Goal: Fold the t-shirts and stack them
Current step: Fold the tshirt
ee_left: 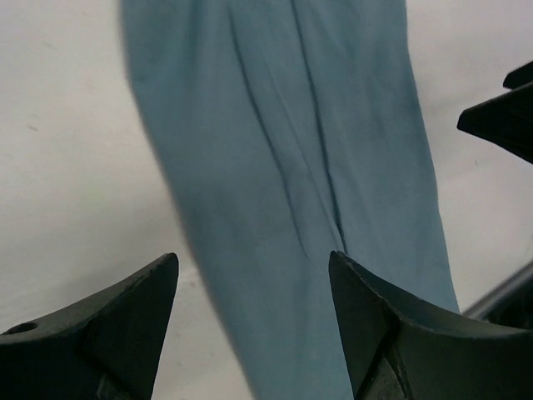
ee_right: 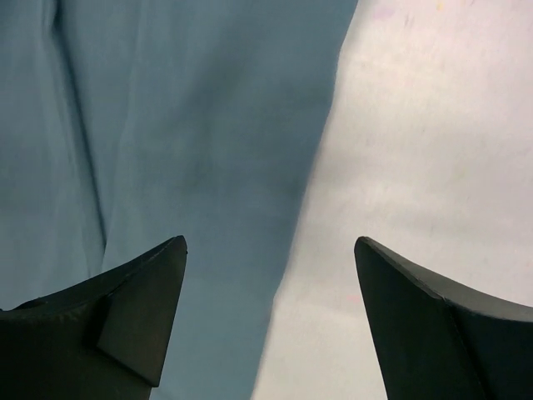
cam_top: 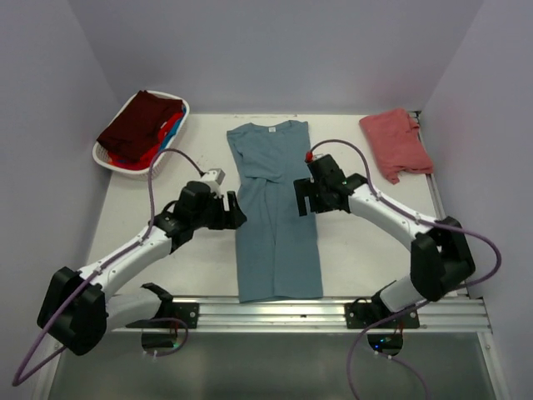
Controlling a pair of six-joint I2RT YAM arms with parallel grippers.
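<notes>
Nearest the camera ran the aluminium rail (cam_top: 333, 312) carrying both arm bases, with the white table (cam_top: 366, 250) stretching away behind it.

At the far left corner stood a white oval basket (cam_top: 107, 162). A dark maroon t-shirt (cam_top: 140, 123) lay on top of it, with slivers of a bright blue t-shirt (cam_top: 171, 125) and a red one (cam_top: 160, 143) showing beneath. None of these looked folded, so I judged them to be waiting their turn.

Next came the left gripper (cam_top: 233, 210), poised at the left edge of the slate teal-blue t-shirt (cam_top: 275, 242). Its wrist view showed the fingers spread wide (ee_left: 254, 267) with nothing pinched. The side edge of the cloth (ee_left: 316, 125) passed under the gap, and whether the tips touched it could not be told.

The teal shirt lay flat down the middle of the table as a long narrow band, collar at the far end. Its sleeves seemed to be tucked inward. By my reading the lengthwise folds were done and the crosswise folds were left.

On the shirt's right edge sat the right gripper (cam_top: 301, 200), mirroring the left. Its fingers were also apart and empty (ee_right: 271, 246), straddling the line where cloth (ee_right: 166, 125) met bare table.

At the far right corner lay the salmon-red t-shirt (cam_top: 396, 143), a rumpled bundle well apart from the others. Whether it counted as folded I could not say. No stack had formed yet, so most of the job appeared to remain.
</notes>
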